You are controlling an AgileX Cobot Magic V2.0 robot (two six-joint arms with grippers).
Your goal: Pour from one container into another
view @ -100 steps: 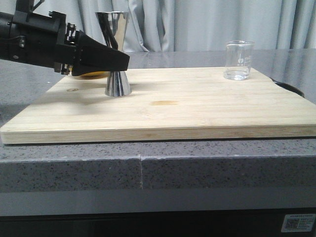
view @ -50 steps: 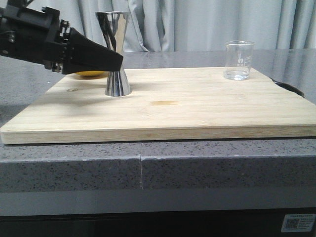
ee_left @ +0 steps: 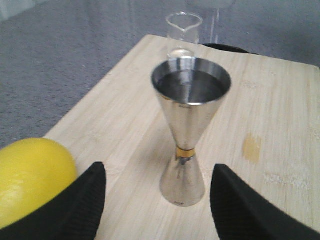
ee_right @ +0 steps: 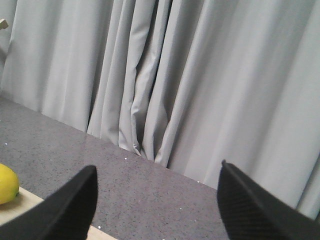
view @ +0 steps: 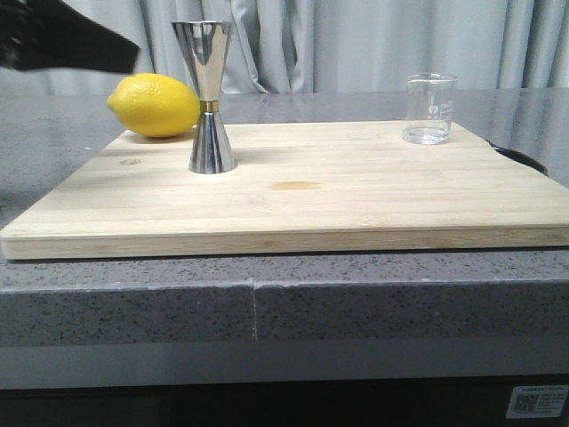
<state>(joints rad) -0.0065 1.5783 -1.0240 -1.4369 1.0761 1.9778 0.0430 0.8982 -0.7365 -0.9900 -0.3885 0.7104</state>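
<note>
The steel jigger (view: 206, 98) stands upright on the left part of the wooden board (view: 356, 191). The glass beaker (view: 429, 108) stands upright at the board's far right corner, with nothing holding it. My left gripper (view: 111, 46) hangs high at the left edge of the front view, apart from the jigger. In the left wrist view it is open (ee_left: 159, 169), with the jigger (ee_left: 187, 125) a little ahead between its fingers and the beaker (ee_left: 182, 35) beyond. My right gripper (ee_right: 158, 168) is open and empty, facing the curtain; the front view does not show it.
A yellow lemon (view: 156, 105) lies at the board's far left corner, just behind and left of the jigger; it also shows as the lemon (ee_left: 30, 175) beside my left finger. A grey speckled counter (view: 267, 294) carries the board. Grey curtains (ee_right: 200, 75) hang behind.
My left gripper has drawn back up and to the left, away from the jigger, uncovering the lemon. Jigger and beaker have not moved.
</note>
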